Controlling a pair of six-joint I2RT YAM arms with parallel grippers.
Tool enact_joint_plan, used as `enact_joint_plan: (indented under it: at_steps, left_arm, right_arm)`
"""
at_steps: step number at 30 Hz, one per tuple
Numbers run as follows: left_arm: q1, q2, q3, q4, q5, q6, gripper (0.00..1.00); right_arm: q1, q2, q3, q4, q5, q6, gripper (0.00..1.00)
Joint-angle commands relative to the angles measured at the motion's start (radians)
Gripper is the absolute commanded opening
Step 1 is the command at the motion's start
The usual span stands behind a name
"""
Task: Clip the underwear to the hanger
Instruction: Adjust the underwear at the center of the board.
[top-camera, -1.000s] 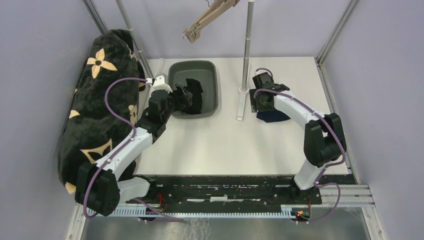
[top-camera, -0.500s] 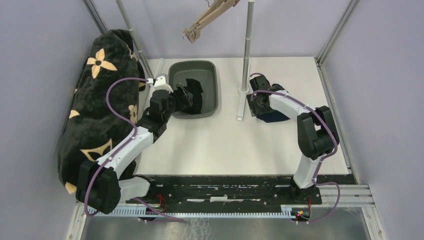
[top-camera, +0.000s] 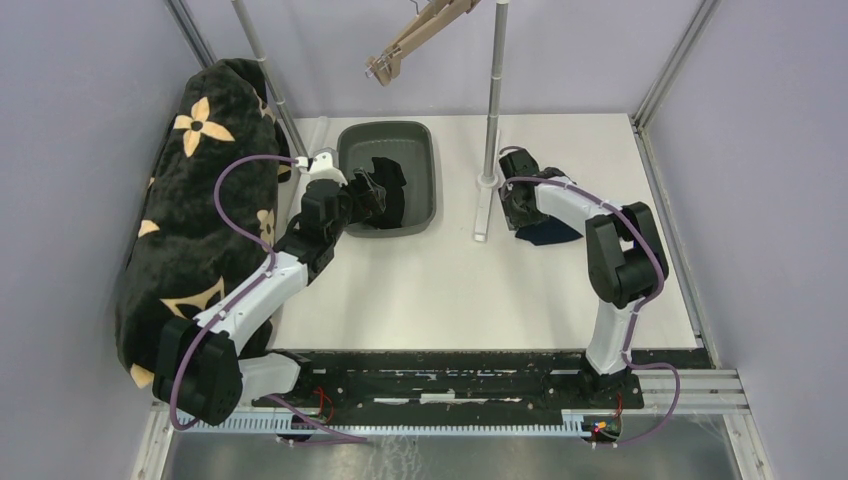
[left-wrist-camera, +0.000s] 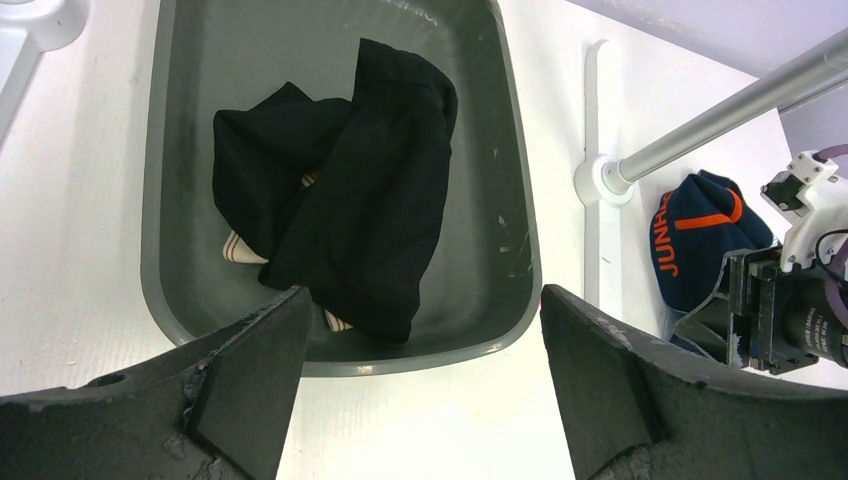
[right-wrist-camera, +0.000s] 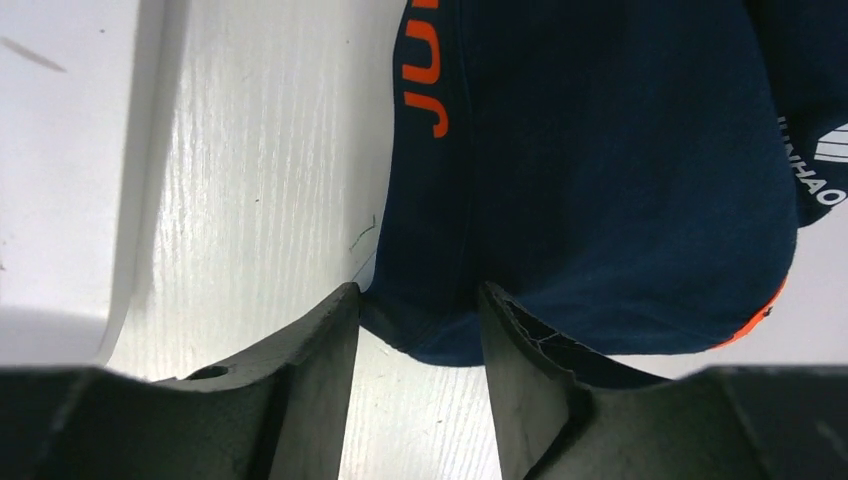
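Observation:
Navy underwear (right-wrist-camera: 600, 180) with orange lettering lies on the white table to the right of the pole base, also in the top view (top-camera: 550, 232) and the left wrist view (left-wrist-camera: 700, 240). My right gripper (right-wrist-camera: 415, 295) is low over its near left edge, jaws partly drawn in, open, with a fold of the cloth's hem between the fingertips. A wooden clip hanger (top-camera: 415, 35) hangs high at the back. My left gripper (left-wrist-camera: 420, 300) hovers wide open at the near rim of the grey bin (left-wrist-camera: 150, 200), holding nothing.
The grey bin (top-camera: 345, 150) holds black garments (left-wrist-camera: 370, 180). A metal pole (top-camera: 493, 90) rises from a white base just left of the underwear. A black blanket with tan flowers (top-camera: 190, 200) drapes over the table's left side.
My right gripper has moved left and down to the underwear's edge, and its jaws have narrowed around the hem. The left arm has stayed still.

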Motion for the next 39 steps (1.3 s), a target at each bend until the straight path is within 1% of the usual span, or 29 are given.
enact_joint_plan:
  at_steps: [1,5,10,11,12,14,15,20,24,26,28,33,35,39]
  left_arm:
    - [-0.002,-0.003,0.005,0.039,-0.014,0.001,0.91]
    - [-0.002,-0.003,0.005,0.040,-0.012,0.000,0.91]
    - [-0.002,-0.004,0.005,0.040,-0.012,-0.001,0.91]
    - [-0.002,-0.006,0.004,0.040,-0.012,-0.002,0.91]
    - [-0.002,-0.006,0.004,0.040,-0.010,-0.003,0.91]
    - [-0.002,-0.008,0.003,0.040,-0.008,-0.004,0.91]
    - [-0.003,-0.009,0.003,0.039,-0.008,-0.005,0.91]
    - [-0.002,-0.013,0.003,0.038,-0.009,-0.004,0.91]
    - [-0.003,-0.017,0.004,0.034,-0.010,-0.003,0.91]
    - [-0.002,-0.019,0.003,0.034,-0.008,-0.003,0.91]
    - [-0.002,-0.025,0.004,0.030,-0.007,-0.003,0.91]
    - [-0.003,-0.045,0.001,0.022,-0.008,-0.005,0.91]
    - [-0.003,-0.052,0.002,0.016,-0.009,-0.004,0.91]
    - [-0.002,-0.066,0.002,0.010,-0.006,-0.006,0.91]
  right_arm:
    - [-0.016,0.004,0.048,0.029,-0.006,0.004,0.53]
    - [-0.020,0.002,0.047,0.028,-0.006,0.013,0.46]
    - [-0.019,-0.016,0.043,0.021,-0.005,0.023,0.40]
    - [-0.019,-0.019,0.042,0.021,-0.007,0.024,0.37]
    - [-0.020,-0.021,0.044,0.017,-0.007,0.026,0.29]
    - [-0.019,-0.021,0.048,0.010,-0.007,0.027,0.03]
    - [-0.019,-0.022,0.052,0.006,-0.007,0.028,0.01]
    - [-0.017,-0.065,0.061,-0.020,-0.015,0.046,0.01]
    - [-0.017,-0.186,0.083,-0.043,0.013,0.078,0.01]
    - [-0.018,-0.244,0.140,-0.087,0.062,0.096,0.00]
    - [-0.020,-0.270,0.219,-0.142,0.098,0.100,0.00]
    - [-0.023,-0.262,0.466,-0.304,0.154,0.092,0.00]
    - [-0.024,-0.268,0.518,-0.338,0.172,0.090,0.00]
    - [-0.024,-0.305,0.550,-0.366,0.180,0.086,0.00]
